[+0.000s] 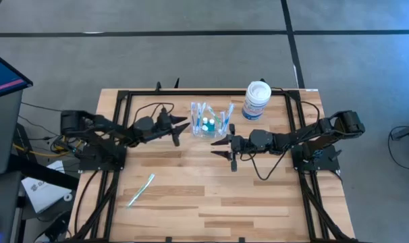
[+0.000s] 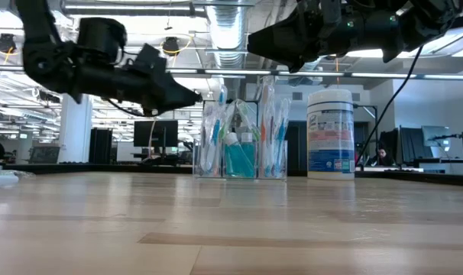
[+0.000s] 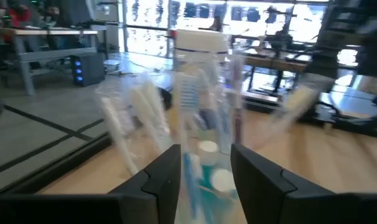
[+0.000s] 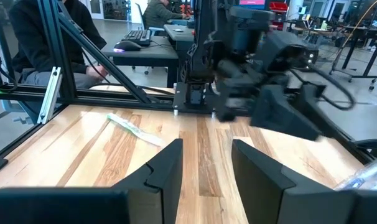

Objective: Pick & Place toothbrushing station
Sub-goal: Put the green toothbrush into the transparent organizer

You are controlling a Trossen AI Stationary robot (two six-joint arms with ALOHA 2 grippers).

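Observation:
The toothbrushing station, a clear plastic organizer holding wrapped toothbrushes and teal items, stands on its base on the far middle of the wooden table. My left gripper is open just to its left, pointing level at it. In the left wrist view the station shows beyond the gap between the fingers of that gripper, which I do not see touching it. My right gripper is open and empty, just nearer than the station and to its right.
A white jar with a blue label stands at the far edge, right of the station. A wrapped toothbrush lies on the near left of the table. A black metal frame borders the table. A person sits at a desk beyond the table.

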